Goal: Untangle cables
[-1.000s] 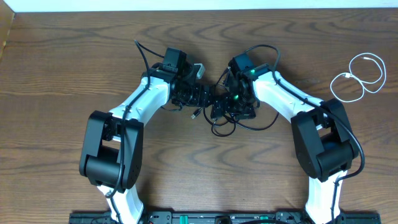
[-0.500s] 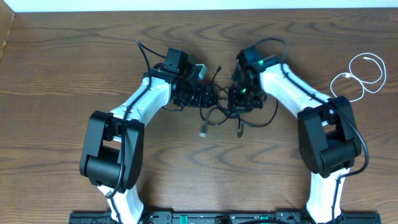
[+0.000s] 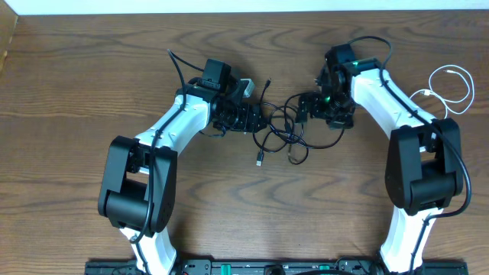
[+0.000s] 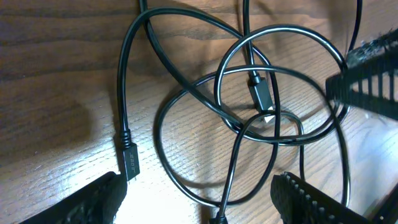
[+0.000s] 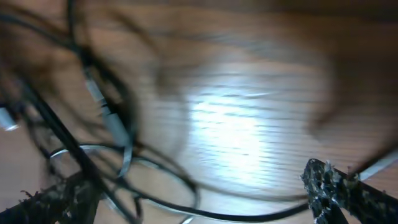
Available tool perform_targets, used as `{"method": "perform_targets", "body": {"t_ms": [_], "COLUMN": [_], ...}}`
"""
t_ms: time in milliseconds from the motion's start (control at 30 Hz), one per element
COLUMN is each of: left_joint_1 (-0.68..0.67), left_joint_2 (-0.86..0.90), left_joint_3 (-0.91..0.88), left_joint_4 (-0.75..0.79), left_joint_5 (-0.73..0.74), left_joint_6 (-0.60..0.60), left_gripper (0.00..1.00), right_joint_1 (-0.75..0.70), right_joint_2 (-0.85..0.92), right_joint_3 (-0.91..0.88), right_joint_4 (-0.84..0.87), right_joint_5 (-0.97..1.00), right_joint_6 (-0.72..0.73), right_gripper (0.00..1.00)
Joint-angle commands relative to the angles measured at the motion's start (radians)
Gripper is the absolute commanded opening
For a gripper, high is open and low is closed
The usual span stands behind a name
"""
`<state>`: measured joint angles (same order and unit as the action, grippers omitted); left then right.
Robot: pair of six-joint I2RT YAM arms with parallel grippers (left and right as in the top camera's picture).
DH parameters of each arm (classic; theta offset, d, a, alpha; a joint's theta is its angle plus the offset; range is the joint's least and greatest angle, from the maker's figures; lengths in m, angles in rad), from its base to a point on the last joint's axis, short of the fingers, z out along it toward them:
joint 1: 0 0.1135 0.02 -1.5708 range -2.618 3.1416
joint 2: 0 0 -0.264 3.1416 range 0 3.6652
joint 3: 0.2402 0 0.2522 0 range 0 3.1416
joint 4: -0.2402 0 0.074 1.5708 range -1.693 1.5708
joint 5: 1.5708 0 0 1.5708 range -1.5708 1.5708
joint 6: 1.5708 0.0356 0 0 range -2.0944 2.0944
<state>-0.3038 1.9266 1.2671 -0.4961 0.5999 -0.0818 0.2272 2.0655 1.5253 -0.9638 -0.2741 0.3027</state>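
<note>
**A:** Overhead view, and the black cables (image 3: 279,136) sit in a loose knot at centre frame on the table (image 3: 69,84), right between the two arms!

**B:** The left gripper (image 3: 258,119) is at the knot's left edge. The wrist view shows its fingers (image 4: 87,202) spread wide in the bottom corners, with loops lying on the wood between them and nothing pinched.

**A:** A plug (image 4: 129,163) lies just beside the lower-left finger there. What about the right gripper (image 3: 304,109)?

**B:** It's at the knot's upper right. Its wrist picture is blurred, but the fingers (image 5: 339,186) stand apart, clamping nothing.

**A:** And the white cable (image 3: 443,93) lies coiled well apart, far right of the frame.
</note>
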Motion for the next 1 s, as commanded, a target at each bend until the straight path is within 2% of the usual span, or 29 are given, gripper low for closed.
{"method": "perform_targets", "body": {"t_ms": [0, 967], "left_joint_1": [-0.002, -0.002], "left_joint_2": [-0.002, -0.002], "left_joint_3": [-0.002, -0.002], "left_joint_4": [-0.003, -0.003], "left_joint_5": [0.008, 0.008], "left_joint_6": [-0.002, -0.002], "left_gripper": [0.79, 0.79], "right_joint_1": [-0.021, -0.031], "right_joint_2": [-0.025, -0.018], "right_joint_3": [0.017, -0.033], "right_joint_4": [-0.001, 0.022], "right_joint_5": [0.134, 0.116], "right_joint_6": [-0.011, 0.027], "right_gripper": [0.99, 0.99]}}
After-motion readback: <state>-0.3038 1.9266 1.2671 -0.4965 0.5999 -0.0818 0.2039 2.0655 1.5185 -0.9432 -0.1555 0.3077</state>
